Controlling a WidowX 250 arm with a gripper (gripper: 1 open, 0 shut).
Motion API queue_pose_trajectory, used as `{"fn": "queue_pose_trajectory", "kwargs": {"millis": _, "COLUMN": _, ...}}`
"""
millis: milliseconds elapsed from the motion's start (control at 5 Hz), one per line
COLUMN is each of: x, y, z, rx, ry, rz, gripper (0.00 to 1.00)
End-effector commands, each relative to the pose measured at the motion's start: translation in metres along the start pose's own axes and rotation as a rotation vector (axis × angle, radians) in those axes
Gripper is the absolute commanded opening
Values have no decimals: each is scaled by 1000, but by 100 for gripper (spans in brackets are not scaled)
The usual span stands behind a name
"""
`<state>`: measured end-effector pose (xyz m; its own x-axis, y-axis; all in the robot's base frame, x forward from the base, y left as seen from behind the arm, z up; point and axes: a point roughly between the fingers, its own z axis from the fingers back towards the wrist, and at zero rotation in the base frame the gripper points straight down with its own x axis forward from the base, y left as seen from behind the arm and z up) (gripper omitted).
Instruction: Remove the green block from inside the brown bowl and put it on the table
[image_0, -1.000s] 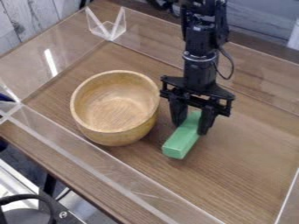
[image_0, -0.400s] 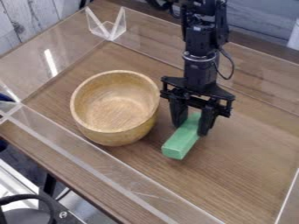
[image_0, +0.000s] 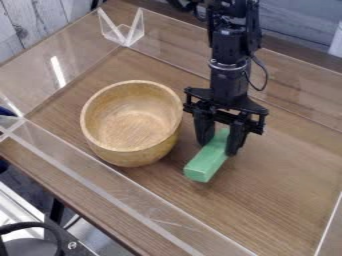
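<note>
At the far left, well apart from the gripper, a black rounded object (image_0: 30, 243) is partly shown at the lower corner. Closer in, a low clear acrylic wall (image_0: 80, 165) is seen running diagonally along the edge of the large brown wood-grain table (image_0: 287, 190). Beyond the gripper and to its left, a small clear angular piece (image_0: 123, 27) is seen near the table's far left part.

Just to the left of the gripper, a round light-brown wooden bowl (image_0: 130, 118) with thick walls is set upright on the table, and its wide opening is turned upward. Nothing green is held inside it.

To the right of the bowl, a small elongated bright green block (image_0: 206, 163) is seen outside the bowl. Its upper end is pinched between the fingertips of the black jointed gripper (image_0: 219, 136), and its lower end is pointed toward the near side, slightly left. Whether the table is touched by the block cannot be told. Above the gripper, a thin black cable (image_0: 262, 70) is looped out to the right of the black arm (image_0: 231, 45).
</note>
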<state>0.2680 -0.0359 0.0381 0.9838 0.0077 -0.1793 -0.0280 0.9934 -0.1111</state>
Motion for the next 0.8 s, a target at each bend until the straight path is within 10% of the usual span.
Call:
{"fn": "queue_pose_trajectory", "kwargs": {"millis": 0, "x": 9, "y": -1, "z": 14, "rx": -12, "ry": -51, "rz": -5, "gripper": 0}}
{"fn": "queue_pose_trajectory", "kwargs": {"millis": 600, "x": 9, "y": -1, "z": 16, "rx": -20, "ry": -47, "rz": -18, "gripper": 0}}
